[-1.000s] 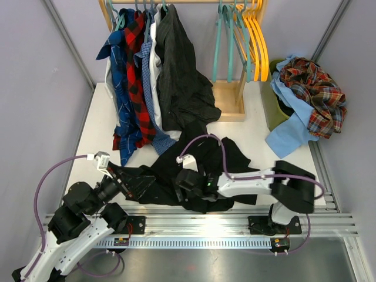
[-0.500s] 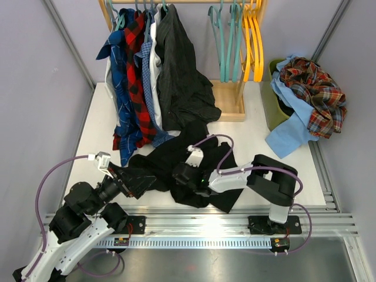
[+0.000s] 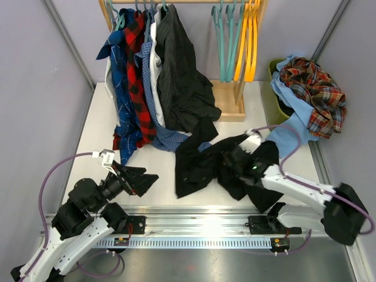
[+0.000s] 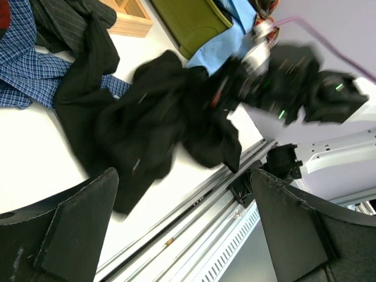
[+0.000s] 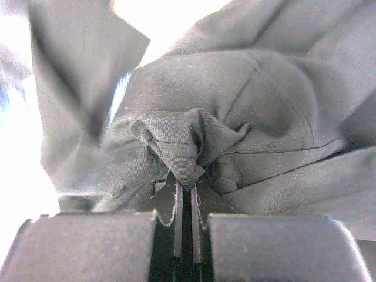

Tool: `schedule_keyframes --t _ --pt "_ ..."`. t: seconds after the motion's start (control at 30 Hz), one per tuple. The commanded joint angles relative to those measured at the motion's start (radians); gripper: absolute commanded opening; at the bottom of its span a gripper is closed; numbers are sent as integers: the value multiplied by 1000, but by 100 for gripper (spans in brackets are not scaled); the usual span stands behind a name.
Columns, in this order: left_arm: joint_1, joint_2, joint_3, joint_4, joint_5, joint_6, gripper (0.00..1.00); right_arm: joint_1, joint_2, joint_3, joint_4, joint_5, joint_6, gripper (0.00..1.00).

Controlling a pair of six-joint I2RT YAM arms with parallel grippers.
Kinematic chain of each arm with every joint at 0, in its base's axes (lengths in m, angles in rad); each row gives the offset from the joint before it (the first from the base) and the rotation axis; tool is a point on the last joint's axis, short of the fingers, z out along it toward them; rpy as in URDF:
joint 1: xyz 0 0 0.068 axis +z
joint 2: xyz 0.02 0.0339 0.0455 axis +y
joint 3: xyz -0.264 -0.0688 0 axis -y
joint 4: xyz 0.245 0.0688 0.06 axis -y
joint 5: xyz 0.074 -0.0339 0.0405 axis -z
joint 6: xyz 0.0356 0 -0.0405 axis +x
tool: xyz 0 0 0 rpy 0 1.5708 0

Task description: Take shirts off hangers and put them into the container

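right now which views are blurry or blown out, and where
Left wrist: the right arm and the black shirt are smeared by motion, while the left gripper's fingers are crisp. Right wrist: the table behind is blown out white and the left edge is soft, but the fold at the right gripper is sharp. Top external: evenly lit, sharp except for the moving right arm and gripper, a bright sheen on the metal rail.

A white bench (image 3: 97, 147) is bounded at its near edge by a metal rail (image 3: 235, 220). A crumpled black shirt (image 3: 197, 167) is spread across its middle. A wooden rack base (image 3: 226, 100) is set at the rear, and the olive-green container (image 3: 272, 103) is placed to its right. The hems of a hanging blue plaid shirt (image 3: 126, 141) and blue check shirt (image 3: 170, 140) are trailed onto the surface.
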Motion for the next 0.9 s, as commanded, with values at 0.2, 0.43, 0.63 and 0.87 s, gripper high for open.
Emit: schedule_keyframes --t 0.2,0.43,0.63,0.87 --pt "0 69 21 70 54 -8 99 -635 -180 317 -18 -70 -419 0" --pt "-1 77 56 55 48 2 99 -856 51 893 -38 -127 -492 0" --pt "0 60 94 12 44 5 99 -911 263 1375 205 -57 -581 0" --pt "-1 17 114 -35 25 1 99 -913 455 1733 687 60 -819 0"
